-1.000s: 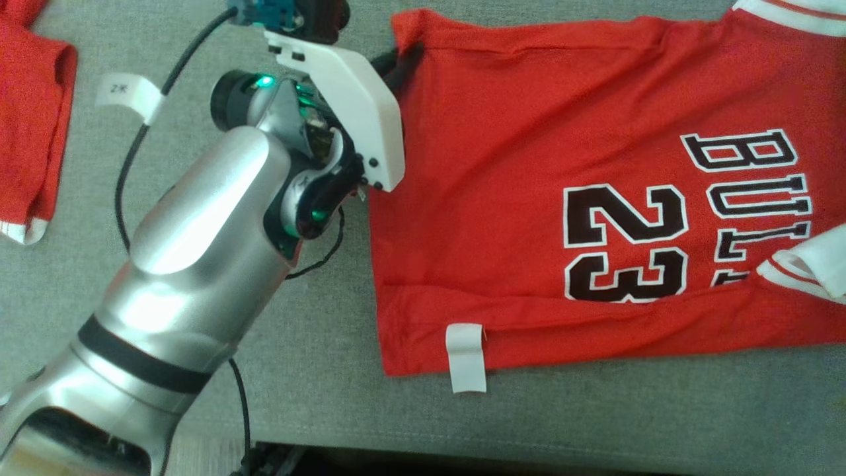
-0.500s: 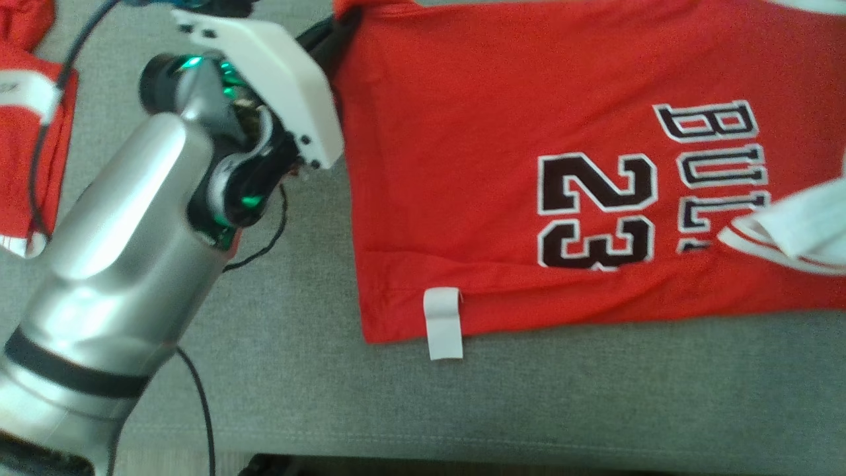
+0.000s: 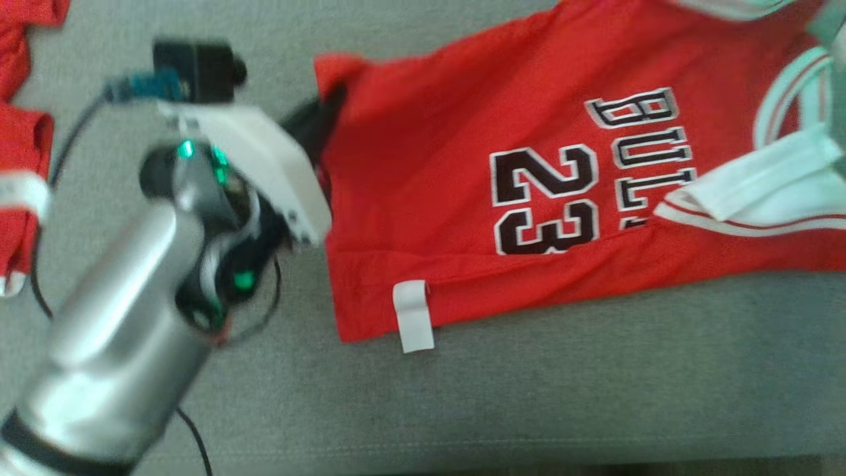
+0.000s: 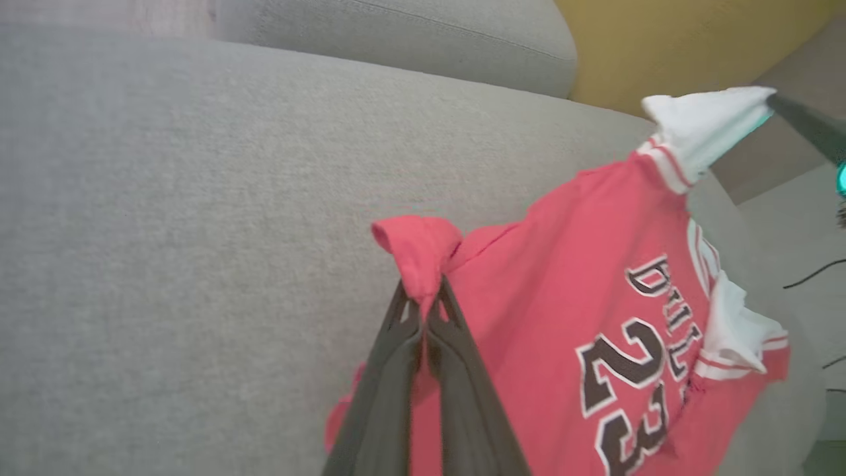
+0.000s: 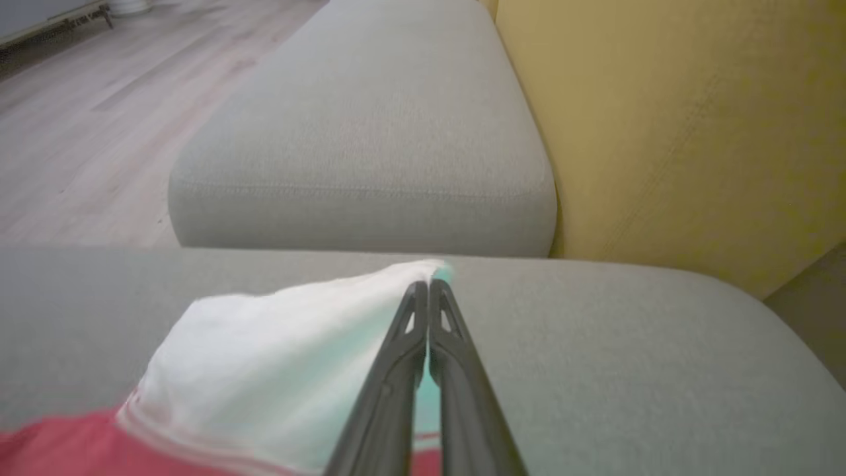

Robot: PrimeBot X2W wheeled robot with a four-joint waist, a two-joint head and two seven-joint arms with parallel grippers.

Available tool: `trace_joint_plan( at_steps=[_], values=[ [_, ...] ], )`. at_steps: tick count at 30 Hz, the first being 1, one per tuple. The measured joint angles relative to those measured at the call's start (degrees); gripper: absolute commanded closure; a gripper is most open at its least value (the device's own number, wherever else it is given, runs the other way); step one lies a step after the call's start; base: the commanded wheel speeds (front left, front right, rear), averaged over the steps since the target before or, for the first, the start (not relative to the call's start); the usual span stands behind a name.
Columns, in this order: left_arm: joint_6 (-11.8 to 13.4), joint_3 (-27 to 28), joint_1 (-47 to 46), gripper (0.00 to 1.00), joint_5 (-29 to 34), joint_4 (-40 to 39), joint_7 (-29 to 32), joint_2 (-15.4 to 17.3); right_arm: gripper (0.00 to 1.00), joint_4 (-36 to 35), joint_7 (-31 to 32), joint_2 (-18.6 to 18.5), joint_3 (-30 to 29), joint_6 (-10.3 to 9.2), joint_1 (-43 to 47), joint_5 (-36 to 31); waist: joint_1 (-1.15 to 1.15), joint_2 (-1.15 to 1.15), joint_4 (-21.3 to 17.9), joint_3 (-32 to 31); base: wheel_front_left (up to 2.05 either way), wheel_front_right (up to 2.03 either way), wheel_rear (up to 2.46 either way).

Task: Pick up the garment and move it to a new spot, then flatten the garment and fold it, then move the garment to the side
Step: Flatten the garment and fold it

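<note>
The garment (image 3: 462, 165) is a red jersey with white trim and "BULLS 23" in black, lying on a grey sofa seat (image 3: 595, 396). My left gripper (image 3: 325, 112) is shut on the jersey's far bottom corner. In the left wrist view that red corner (image 4: 418, 248) is bunched up between the shut left gripper (image 4: 423, 301). My right gripper (image 5: 429, 285) is shut on the white shoulder trim (image 5: 297, 330), which is lifted into a peak (image 4: 707, 122) above the seat. The near hem with its white label (image 3: 413, 316) lies on the cushion.
Another red garment (image 3: 20, 165) lies at the left edge of the seat. A black cable with a white tag (image 3: 26, 193) hangs off my left arm. A yellow backrest (image 5: 661, 132) rises behind the seat, and a second grey cushion (image 5: 370, 145) and wooden floor (image 5: 79, 99) lie beyond.
Both grippers have closed on the jersey. Its far corner and shoulder trim are now raised and the cloth lies skewed. The head view has shifted as the camera moved.
</note>
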Motion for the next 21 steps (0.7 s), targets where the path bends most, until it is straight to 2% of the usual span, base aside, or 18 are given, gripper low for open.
trace_joint_plan(
  at_steps=[6, 7, 10, 13, 16, 17, 18, 19, 20, 21],
  values=[
    [3.3, 0.9, 11.7, 1.00, -1.3, -8.8, -1.3, 3.6, 1.00, -16.0, 4.9, 0.0, -1.1, 0.01, 17.7, 4.2, -0.01, 0.00, -2.6, -4.2, 0.00, 0.00, 0.00],
    [3.3, 0.9, 11.7, 1.00, -1.3, -8.8, -1.3, 3.6, 1.00, -16.0, 4.9, 0.0, -1.1, 0.01, 17.7, 4.2, -0.01, 0.00, -2.6, -4.2, 0.00, 0.00, 0.00],
    [5.0, 1.6, 16.4, 1.00, -2.4, -13.0, -2.1, 4.9, 1.00, -24.1, 7.8, 0.3, -2.8, 0.00, 26.1, 4.6, -0.01, 0.00, -4.2, -5.8, 0.00, 0.00, 0.00],
    [6.2, 2.4, 20.2, 1.00, -3.3, -15.4, -2.4, 5.9, 1.00, -28.8, 9.7, 1.1, -4.1, 0.00, 33.1, 4.2, -0.01, 0.00, -5.8, -6.9, 0.00, 0.00, 0.00],
    [6.8, 3.4, 23.6, 1.00, -4.5, -16.9, -3.0, 7.0, 1.00, -30.5, 10.5, 2.5, -5.3, 0.00, 36.5, 2.8, -0.01, 0.00, -7.1, -7.6, 0.00, 0.00, 0.00],
    [7.3, 3.6, 24.5, 0.87, -5.1, -17.2, -3.2, 7.0, 0.42, -30.8, 10.8, 2.7, -5.2, 0.00, 36.8, 2.2, -0.01, 0.00, -7.4, -7.9, 0.00, 0.00, 0.00],
    [7.7, 3.8, 25.3, 0.60, -5.7, -17.6, -3.5, 6.8, 0.00, -31.2, 11.0, 2.8, -5.0, 0.01, 37.0, 1.7, -0.01, 0.00, -7.7, -8.1, 0.00, 0.00, 0.00],
    [7.9, 3.8, 26.2, 0.04, -6.2, -18.1, -3.5, 6.8, 0.00, -31.6, 11.5, 2.9, -4.7, 0.00, 37.2, 1.5, -0.01, 0.00, -7.9, -8.2, 0.00, 0.00, 0.00],
    [8.1, 3.8, 27.0, 0.00, -6.3, -18.3, -3.5, 6.9, 0.00, -31.8, 11.9, 3.1, -4.2, 0.01, 37.4, 1.5, -0.01, 0.00, -8.0, -8.3, 0.00, 0.00, 0.00],
    [8.5, 3.8, 28.0, 0.00, -6.3, -18.1, -3.6, 7.0, 0.00, -32.0, 12.1, 3.6, -3.9, 0.00, 37.5, 1.5, -0.01, 0.00, -8.2, -8.4, 0.00, 0.00, 0.00]
  ],
)
